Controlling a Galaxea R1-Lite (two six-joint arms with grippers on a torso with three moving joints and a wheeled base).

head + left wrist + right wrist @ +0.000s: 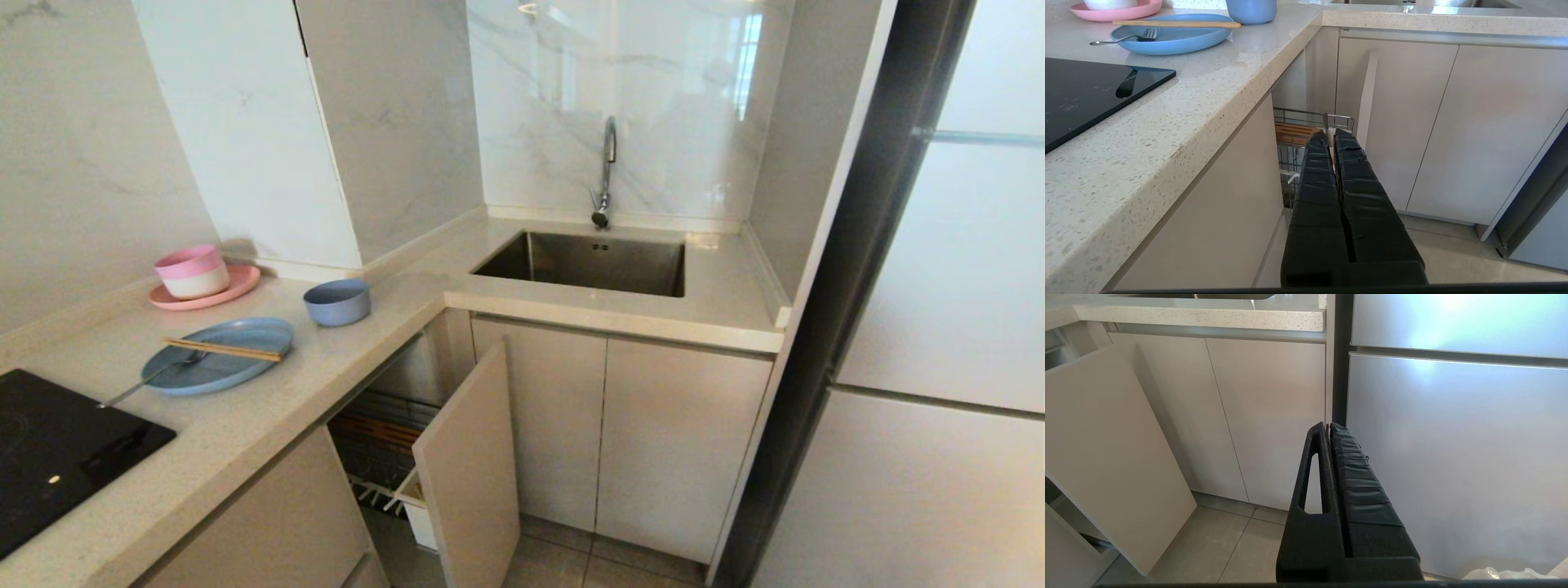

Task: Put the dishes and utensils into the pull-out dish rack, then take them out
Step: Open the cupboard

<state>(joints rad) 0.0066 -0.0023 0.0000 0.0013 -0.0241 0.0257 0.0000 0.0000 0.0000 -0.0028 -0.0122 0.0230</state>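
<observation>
Presently the shallow pale-blue plate (219,358) on the speckled countertop (269,408) carries the wooden chopsticks (222,349) and a silver fork (151,377); the small pale-blue bowl (337,301) beside it looks empty. Below, the chrome wire pull-out dish rack (384,457) stands partly drawn, no dishes visible. Left gripper (1331,134) and right gripper (1328,426) hang low, fingers pressed together, holding nothing.

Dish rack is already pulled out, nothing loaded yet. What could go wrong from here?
1. The chopsticks lie loose across the blue plate with the fork propped on its rim; lifting the plate first would likely spill them.
2. The dish rack sits low under the counter, behind its front panel; an arm could clip either.
</observation>
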